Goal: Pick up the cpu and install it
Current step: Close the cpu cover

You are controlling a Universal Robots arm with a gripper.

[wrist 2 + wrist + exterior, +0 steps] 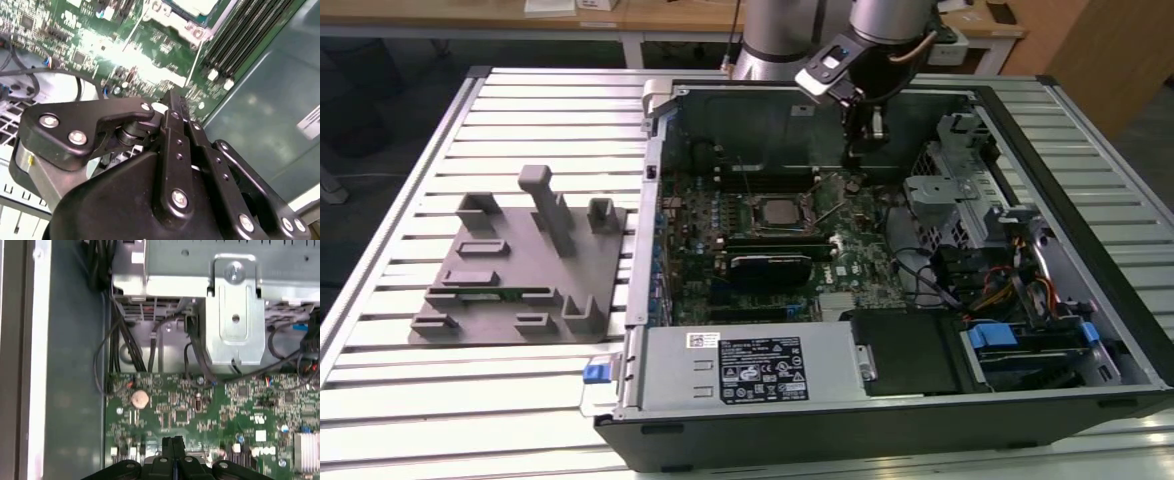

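Gripper (858,150) hangs inside the open computer case (1067,300), low over the motherboard (854,245) near the case's far wall, with the arm (887,25) coming down from above. Fingers (166,450) are pressed together in both wrist views, tips meeting, nothing pinched between them. Cpu (777,212) lies flat in the socket (749,205) mid-board with its silvery top facing up. It is apart from the gripper, off to the exterior view's left of it and nearer the camera. Second wrist view catches one edge of the cpu (195,4) just past the fingertips, with the memory slots (240,45) running between it and the case wall. A thin metal lever (196,62) runs alongside the socket; can't tell whether it is latched. First wrist view has the closed fingers over bare green board, a coin battery (140,399) close by, and further off a metal bracket (235,315) and black cables (122,340). Power supply (747,365) sits at the near end of the case. Grey fixture block (520,270) sits on the slatted table (400,380) just beside the case, on the exterior view's left.
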